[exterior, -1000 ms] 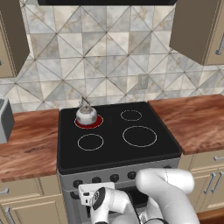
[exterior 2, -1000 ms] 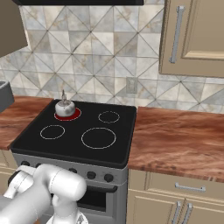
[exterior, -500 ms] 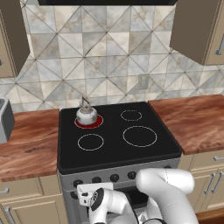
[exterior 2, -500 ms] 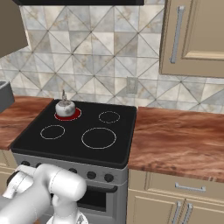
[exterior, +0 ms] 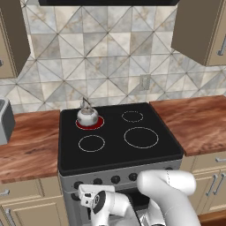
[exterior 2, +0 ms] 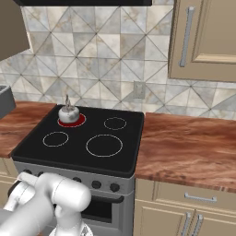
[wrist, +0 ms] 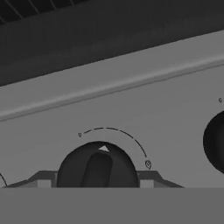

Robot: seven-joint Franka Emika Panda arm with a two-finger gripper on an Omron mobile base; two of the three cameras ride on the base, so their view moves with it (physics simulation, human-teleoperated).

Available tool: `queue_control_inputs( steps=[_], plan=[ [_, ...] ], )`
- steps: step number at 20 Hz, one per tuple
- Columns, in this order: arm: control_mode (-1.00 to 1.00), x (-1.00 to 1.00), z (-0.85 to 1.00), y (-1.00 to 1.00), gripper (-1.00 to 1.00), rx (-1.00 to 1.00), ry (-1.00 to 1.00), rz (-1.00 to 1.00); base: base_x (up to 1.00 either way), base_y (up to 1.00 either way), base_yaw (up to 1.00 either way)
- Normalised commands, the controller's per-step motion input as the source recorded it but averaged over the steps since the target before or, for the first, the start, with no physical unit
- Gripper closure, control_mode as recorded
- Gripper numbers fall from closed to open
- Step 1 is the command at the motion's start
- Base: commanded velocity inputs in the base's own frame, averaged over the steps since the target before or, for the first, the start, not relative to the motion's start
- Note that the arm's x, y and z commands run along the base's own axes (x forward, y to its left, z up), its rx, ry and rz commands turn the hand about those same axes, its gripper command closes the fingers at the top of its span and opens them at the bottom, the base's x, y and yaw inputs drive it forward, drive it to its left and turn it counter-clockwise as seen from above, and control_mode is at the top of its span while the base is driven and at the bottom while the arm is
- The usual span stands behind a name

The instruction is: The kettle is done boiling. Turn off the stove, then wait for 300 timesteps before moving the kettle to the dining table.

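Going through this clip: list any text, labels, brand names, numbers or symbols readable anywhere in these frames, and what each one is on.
No readable words, brands or numbers anywhere.
Stove front panel, around the knob in the hand view: a thin dial arc with a tiny mark at each end, too small to read.
On that knob: a small white pointer triangle, no lettering.
Kettle: no label visible.

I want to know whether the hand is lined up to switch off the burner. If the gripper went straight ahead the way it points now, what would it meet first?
Most likely the black knob on the stove front panel: it sits centred between the gripper fingertips, close ahead, though depth is hard to judge.
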Motion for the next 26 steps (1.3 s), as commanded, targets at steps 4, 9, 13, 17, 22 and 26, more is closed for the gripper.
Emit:
queue_control_inputs(
  steps=[4,9,13,17,22,26],
  plan=[
    [-1.0,-0.05,-0.24,-0.06,1.0,0.33,-0.03,0.0,0.0,0.0,0.0],
    [-1.0,0.0,-0.19,-0.01,1.0,0.31,-0.03,0.0,0.0,0.0,0.0],
    [-1.0,0.0,-0.2,0.0,1.0,0.28,-0.03,0.0,0.0,0.0,0.0],
    [-1.0,0.0,-0.16,0.0,1.0,0.27,0.0,0.0,0.0,0.0,0.0],
    [-1.0,0.0,-0.08,0.0,1.0,0.25,0.0,0.0,0.0,0.0,0.0],
    [-1.0,0.01,-0.02,0.03,1.0,0.25,0.0,-0.02,0.0,0.0,0.0]
  ],
)
